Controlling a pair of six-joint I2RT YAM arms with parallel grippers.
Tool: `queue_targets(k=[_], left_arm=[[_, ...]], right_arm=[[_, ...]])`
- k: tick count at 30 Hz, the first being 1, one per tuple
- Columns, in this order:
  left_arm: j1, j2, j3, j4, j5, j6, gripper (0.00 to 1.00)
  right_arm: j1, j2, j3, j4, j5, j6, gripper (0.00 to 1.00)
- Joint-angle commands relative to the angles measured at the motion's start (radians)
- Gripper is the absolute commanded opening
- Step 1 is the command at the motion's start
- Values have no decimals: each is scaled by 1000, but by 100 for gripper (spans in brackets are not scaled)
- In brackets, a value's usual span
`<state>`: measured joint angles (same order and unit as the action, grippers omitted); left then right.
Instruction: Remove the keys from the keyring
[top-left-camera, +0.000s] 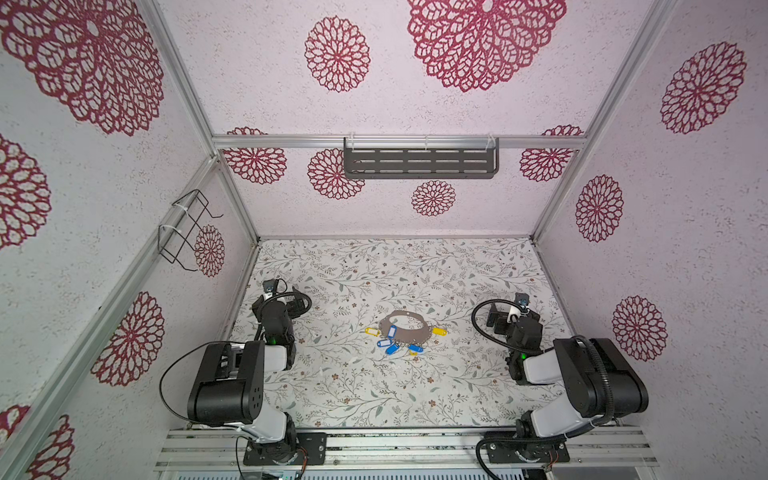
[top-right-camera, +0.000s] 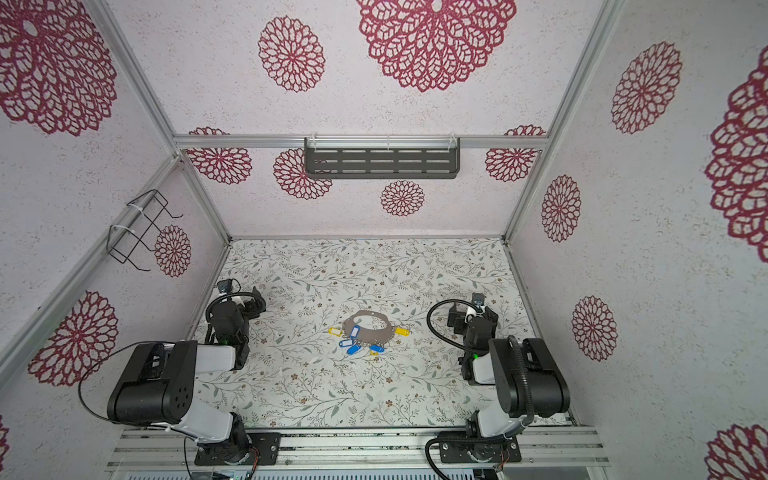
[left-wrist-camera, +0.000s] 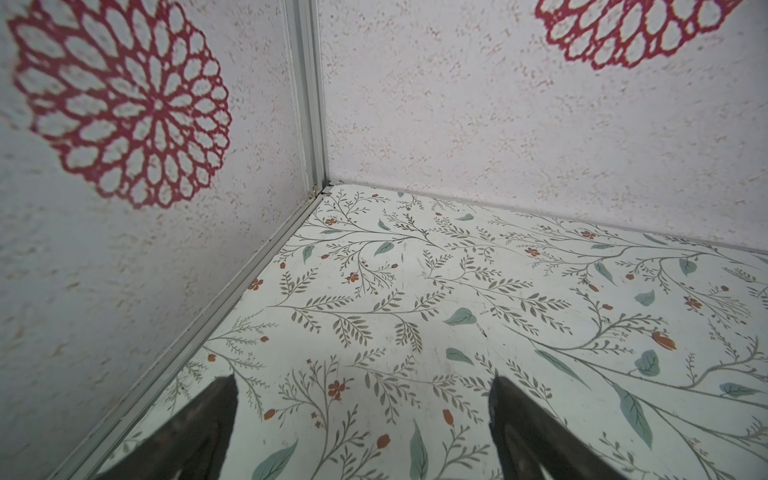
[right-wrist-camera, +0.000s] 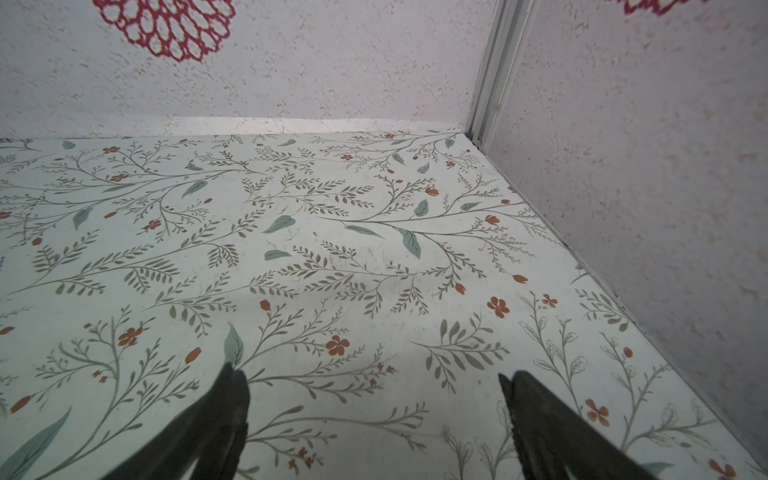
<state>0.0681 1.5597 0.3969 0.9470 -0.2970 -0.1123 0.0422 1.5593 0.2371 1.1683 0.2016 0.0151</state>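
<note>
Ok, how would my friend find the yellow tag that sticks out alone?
In the middle of the flowery table top lies a flat grey horseshoe-shaped metal plate, with blue and yellow plastic tags bunched along its near rim. The yellow plastic tag sits at the plate's right-hand tip in both top views; unlike the other yellow ones, no blue tag lies beside it.

Found plenty of bare table (top-left-camera: 374, 395) on every side of the keyring (top-left-camera: 409, 332), so could come at it from left, right or front. Only clutter: the keys (top-left-camera: 390, 349) fanned around its near rim. Saw the left gripper (left-wrist-camera: 362, 380) and right gripper (right-wrist-camera: 369, 372) well off to either side, jaws wide. Spotted shelf (top-left-camera: 420, 164) and wire rack (top-left-camera: 185, 230) mounted high over the table.
</note>
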Motion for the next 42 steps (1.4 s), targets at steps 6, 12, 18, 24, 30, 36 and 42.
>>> queue_targets(k=[6,12,18,24,30,36,42], left_arm=[[2,2,-3,5,1,11,97],[19,1,7,-16,38,4,97],[28,-1,15,-34,59,-1,97],[29,-1,14,-32,59,-1,97],[-12,-42,-54,66,53,50,97],[-66,-307,62,-361,50,60,97],[-106,-430,303,-939,229,-79,97]], right_arm=[[0,-22,20,30,-8,-14,99],[-10,-22,24,22,-25,-7,99],[-10,-23,24,22,-27,-7,99],[-9,-24,17,31,-16,-14,99],[45,-58,-30,106,125,-28,99],[211,-417,-44,-178,343,-82,99],[219,-670,152,-693,368,67,99]])
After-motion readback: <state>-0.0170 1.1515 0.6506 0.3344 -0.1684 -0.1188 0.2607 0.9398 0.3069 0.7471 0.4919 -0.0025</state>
